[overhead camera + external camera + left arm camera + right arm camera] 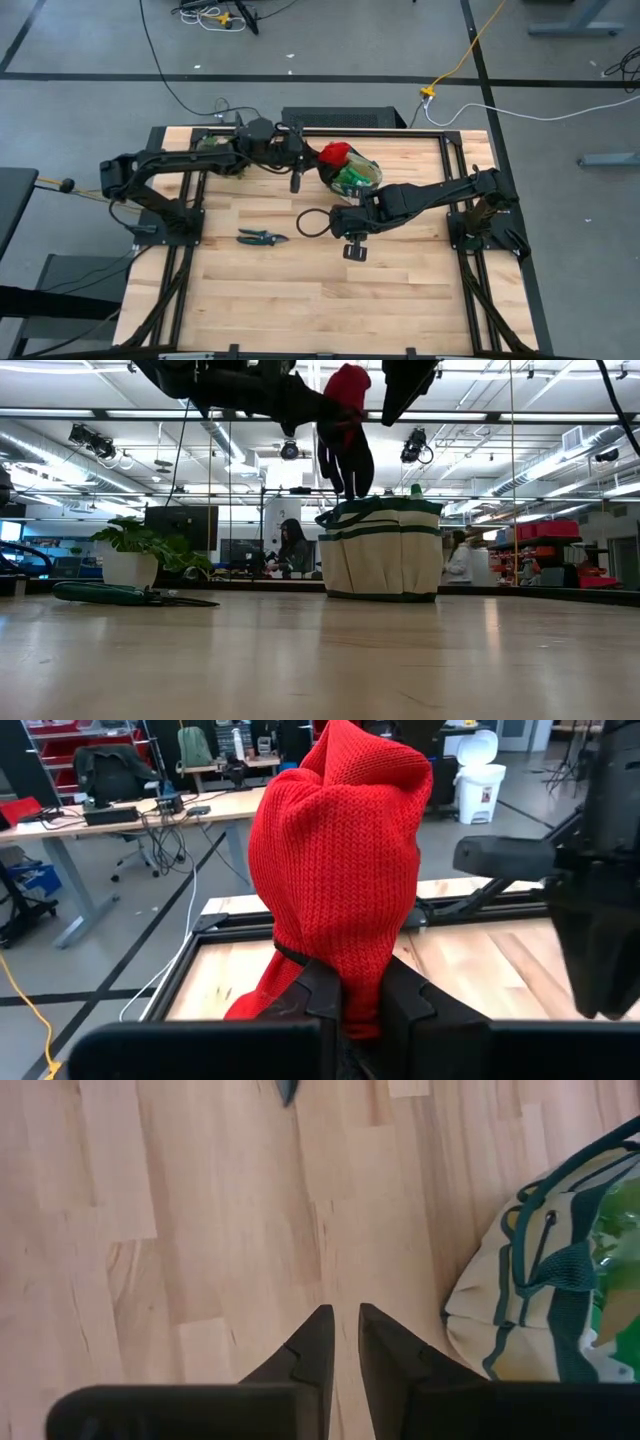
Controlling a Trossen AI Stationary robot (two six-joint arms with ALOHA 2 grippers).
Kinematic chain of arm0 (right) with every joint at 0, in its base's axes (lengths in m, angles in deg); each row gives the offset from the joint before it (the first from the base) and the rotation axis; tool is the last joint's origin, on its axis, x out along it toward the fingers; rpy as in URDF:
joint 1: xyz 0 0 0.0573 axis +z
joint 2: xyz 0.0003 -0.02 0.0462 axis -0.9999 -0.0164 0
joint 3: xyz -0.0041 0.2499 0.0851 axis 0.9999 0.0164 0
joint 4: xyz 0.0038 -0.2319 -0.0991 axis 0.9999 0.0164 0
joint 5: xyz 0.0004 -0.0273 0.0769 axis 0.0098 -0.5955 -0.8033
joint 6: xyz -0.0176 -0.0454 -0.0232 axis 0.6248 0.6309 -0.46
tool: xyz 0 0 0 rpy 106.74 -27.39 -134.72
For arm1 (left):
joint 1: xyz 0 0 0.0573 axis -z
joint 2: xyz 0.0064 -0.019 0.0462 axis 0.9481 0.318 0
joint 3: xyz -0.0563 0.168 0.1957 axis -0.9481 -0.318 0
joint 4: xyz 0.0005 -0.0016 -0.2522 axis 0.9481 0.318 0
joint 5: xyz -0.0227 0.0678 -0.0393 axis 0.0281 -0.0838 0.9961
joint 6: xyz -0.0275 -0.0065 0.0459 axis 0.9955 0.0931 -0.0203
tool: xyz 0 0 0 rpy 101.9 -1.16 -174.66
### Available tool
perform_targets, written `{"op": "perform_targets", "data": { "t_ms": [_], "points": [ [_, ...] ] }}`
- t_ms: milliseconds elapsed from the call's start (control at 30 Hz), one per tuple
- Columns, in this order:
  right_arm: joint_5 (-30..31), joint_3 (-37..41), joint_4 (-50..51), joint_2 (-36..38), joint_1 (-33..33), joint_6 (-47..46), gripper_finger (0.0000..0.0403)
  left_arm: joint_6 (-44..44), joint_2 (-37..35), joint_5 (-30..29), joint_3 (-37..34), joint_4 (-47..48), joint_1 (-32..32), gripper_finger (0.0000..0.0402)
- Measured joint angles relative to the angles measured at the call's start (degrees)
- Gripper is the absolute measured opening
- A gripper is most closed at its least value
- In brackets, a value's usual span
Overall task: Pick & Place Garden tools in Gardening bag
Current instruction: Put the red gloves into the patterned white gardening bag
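The left gripper (345,1005) gripped the red gloves (335,153) above the gardening bag (356,183), which held the green spray bottle (355,176). The right gripper (340,1342) hovered beside it, fingers nearly closed, empty.

Both arms are black, built from thick rounded segments joined by bulky joints. The left arm (190,160) fills the upper left of the high view, the right arm (440,195) the right. Each ends in two dark, wedge-shaped fingers (385,1345) with stepped inner edges.

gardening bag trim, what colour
Dark green trim on the cream gardening bag; clearest in the low view.
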Motion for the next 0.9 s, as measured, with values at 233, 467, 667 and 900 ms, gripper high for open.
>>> {"op": "perform_targets", "data": {
  "t_ms": [233,467,667,900],
  "points": [
    [0.01,0.0,-0.61,0.0,-0.02,0.26,0.0049,0.14,3.54,-1.54,-0.04,-2.93,-0.59,0.0029],
    [-0.01,0.0,-1.17,0.0,-0.02,0.43,0.0049,1.6,7.55,-1.93,0.09,-6.5,-2.1,0.0029],
    [0.01,0.0,-1.77,0.0,-0.02,1.57,0.0049,2.44,10.61,-2.94,1.55,-5.71,-2.51,0.0029],
    [0.44,0.0,-2.0,0.0,-0.04,2.25,0.0049,3.36,14.0,-3.14,6.37,0.51,-2.02,0.0029]
  ]
}}
